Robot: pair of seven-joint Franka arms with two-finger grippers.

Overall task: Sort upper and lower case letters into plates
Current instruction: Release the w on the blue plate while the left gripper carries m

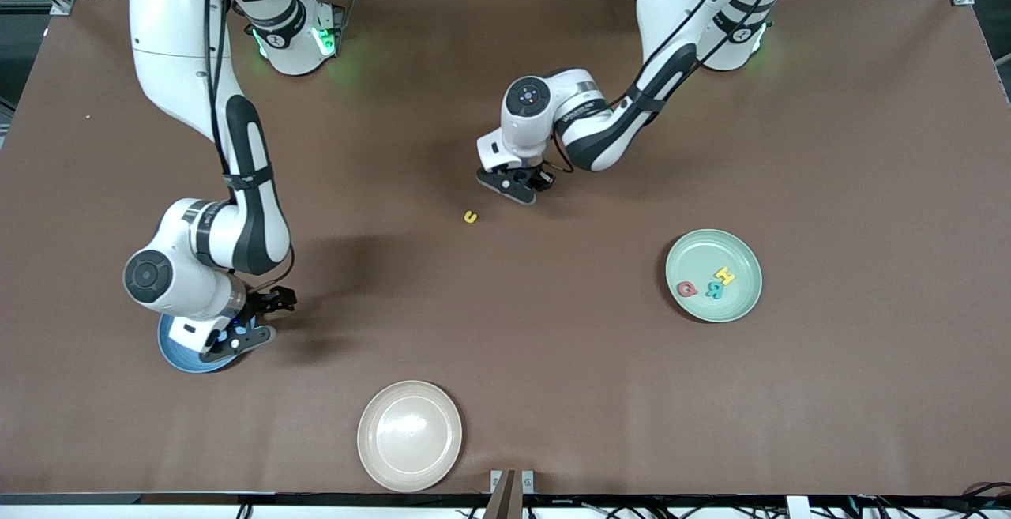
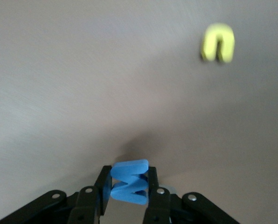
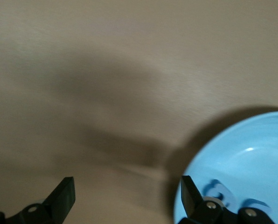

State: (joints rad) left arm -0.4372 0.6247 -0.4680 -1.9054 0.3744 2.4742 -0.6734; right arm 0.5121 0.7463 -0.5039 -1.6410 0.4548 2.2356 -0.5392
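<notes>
Tabletop [image 1: 829, 148] in plain brown, seen from above, with two white robot arms reaching over it.

Left gripper [image 1: 512, 184] low over bare table near the middle, fingers closed onto a small chunky blue letter [image 2: 129, 182]. Letter pinched by its sides between the two black fingers [image 2: 103, 184], clear in the left wrist view. Too blurred there to say which letter it is.

Small yellow letter [image 1: 471, 216] loose on the table close by, a little toward the right arm's end, touching nothing. Shaped like a lower case n or u; also visible in the left wrist view [image 2: 217, 43].

Right gripper [image 1: 237, 337] above the edge of the blue plate [image 1: 175, 351], toward the right arm's end of the table. Fingers [image 3: 64, 195] spread wide apart, gripping nothing. Plate mostly covered by the arm in the front view; pale blue rim and bowl [image 3: 244, 158] at one corner of the right wrist view.

Pale green plate [image 1: 695, 249] toward the left arm's end of the table, well apart from both grippers. Three letters inside it, clustered together: a red one [image 1: 686, 289], a teal one [image 1: 713, 291] beside it, and a yellow one [image 1: 724, 275] just beside the teal.

Cream-beige plate [image 1: 387, 456] nearest the front camera, roughly midway between the two ends of the table.
</notes>
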